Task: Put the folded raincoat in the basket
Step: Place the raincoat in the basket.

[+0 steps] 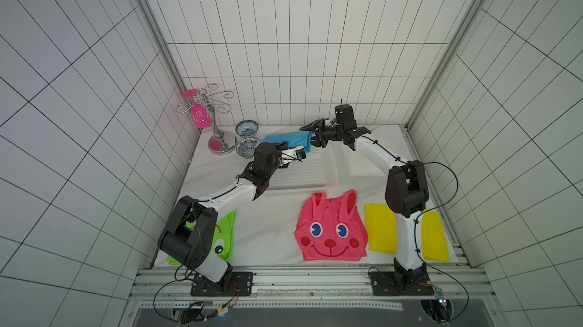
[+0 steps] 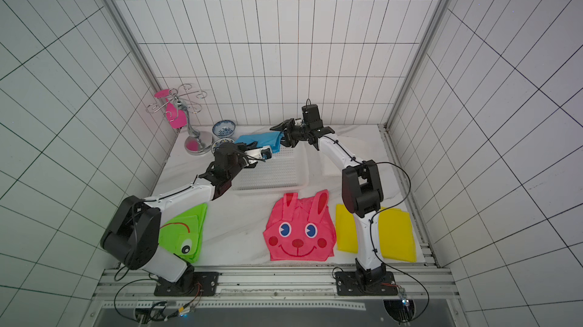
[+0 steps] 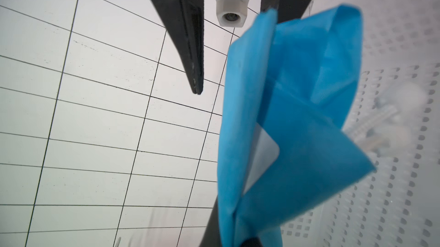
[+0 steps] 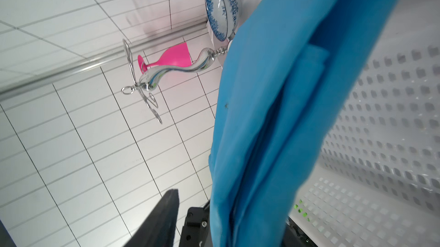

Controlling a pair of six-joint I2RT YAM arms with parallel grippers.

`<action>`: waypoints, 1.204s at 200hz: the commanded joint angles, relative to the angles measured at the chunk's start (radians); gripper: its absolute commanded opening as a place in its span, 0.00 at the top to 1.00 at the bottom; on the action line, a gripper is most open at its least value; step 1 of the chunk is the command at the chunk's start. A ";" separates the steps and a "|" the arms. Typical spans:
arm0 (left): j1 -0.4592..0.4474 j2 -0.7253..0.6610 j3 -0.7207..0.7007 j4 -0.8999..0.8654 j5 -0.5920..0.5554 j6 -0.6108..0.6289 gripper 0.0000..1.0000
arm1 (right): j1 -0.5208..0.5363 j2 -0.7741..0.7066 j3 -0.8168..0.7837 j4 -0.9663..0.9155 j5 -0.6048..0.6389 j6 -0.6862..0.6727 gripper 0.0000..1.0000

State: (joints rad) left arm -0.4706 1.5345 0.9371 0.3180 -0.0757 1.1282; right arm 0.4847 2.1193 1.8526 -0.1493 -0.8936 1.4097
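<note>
Top views both show the blue raincoat (image 1: 290,138) held up between the arms at the far left end of the basket (image 1: 299,187), not yet lying inside. Only they take in the pink rabbit raincoat (image 1: 331,230) and a yellow folded sheet (image 1: 380,227) nearer the bases. The left gripper (image 1: 283,145) pinches one end. The left wrist view alone faces the right gripper (image 1: 308,136): its jaws are spread, with one finger (image 3: 192,50) clear of the cloth. The right wrist view adds a blue-patterned bowl (image 4: 221,10) and a chrome rack (image 4: 166,69).
</note>
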 commanded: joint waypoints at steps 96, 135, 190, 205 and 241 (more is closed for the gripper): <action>-0.040 -0.080 -0.073 -0.170 0.013 -0.227 0.99 | 0.031 -0.051 -0.209 0.023 0.009 -0.053 0.58; -0.043 -0.094 -0.074 -0.235 0.047 -0.267 0.96 | 0.042 -0.056 -0.217 0.075 -0.012 0.005 0.56; -0.037 -0.092 -0.077 -0.280 0.054 -0.304 0.94 | 0.068 -0.074 -0.253 0.144 -0.013 0.040 0.57; -0.038 -0.084 -0.072 -0.287 0.053 -0.310 0.93 | 0.068 -0.081 -0.254 0.099 0.010 -0.002 0.71; -0.086 -0.124 -0.041 -0.416 0.081 -0.287 0.64 | 0.065 -0.083 -0.260 -0.003 0.023 -0.091 1.00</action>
State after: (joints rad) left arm -0.5137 1.4528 0.8642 0.0055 -0.0250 0.8261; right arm 0.5446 2.0853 1.6188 -0.0879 -0.8764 1.3937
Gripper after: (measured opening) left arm 0.279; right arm 0.055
